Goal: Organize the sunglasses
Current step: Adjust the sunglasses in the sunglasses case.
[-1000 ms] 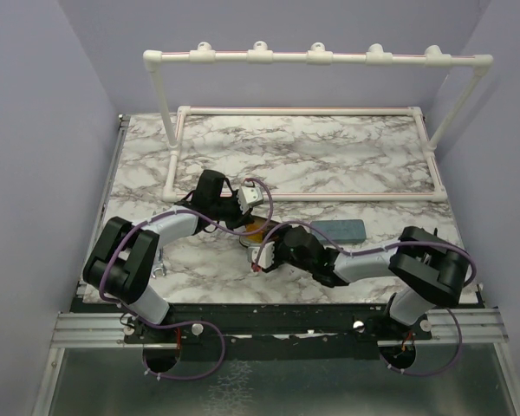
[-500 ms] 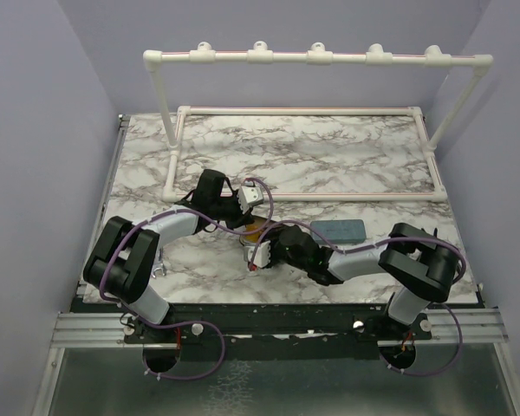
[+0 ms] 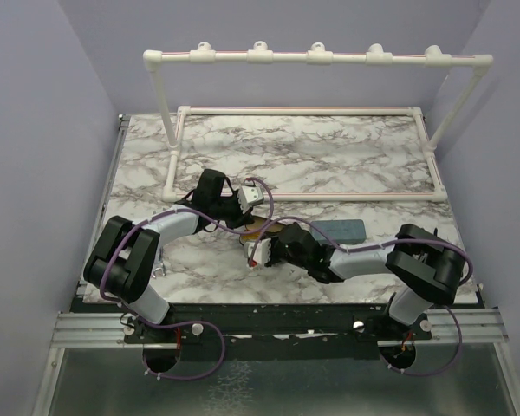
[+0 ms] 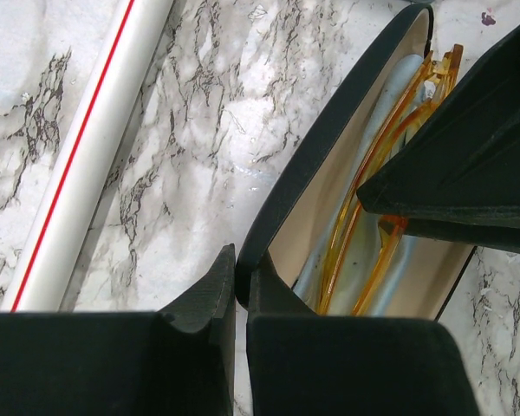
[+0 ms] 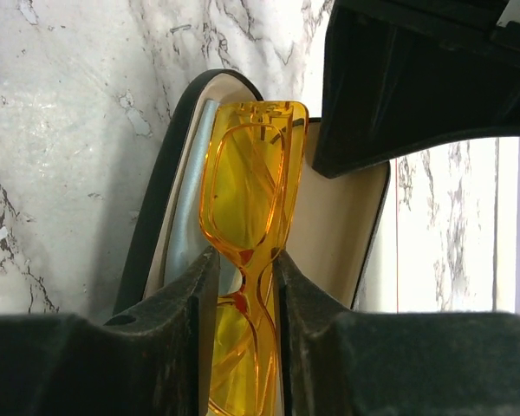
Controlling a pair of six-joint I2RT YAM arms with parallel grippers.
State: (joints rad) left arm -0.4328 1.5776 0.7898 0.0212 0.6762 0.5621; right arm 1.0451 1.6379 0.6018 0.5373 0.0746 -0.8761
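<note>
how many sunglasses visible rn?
1. Yellow pair, held by the right gripper, in the open black case. A second pair may be hidden from these views.

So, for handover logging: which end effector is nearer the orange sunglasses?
Right: right end effector grips the orange sunglasses; left end effector pinches the black case rim beside them.
</note>
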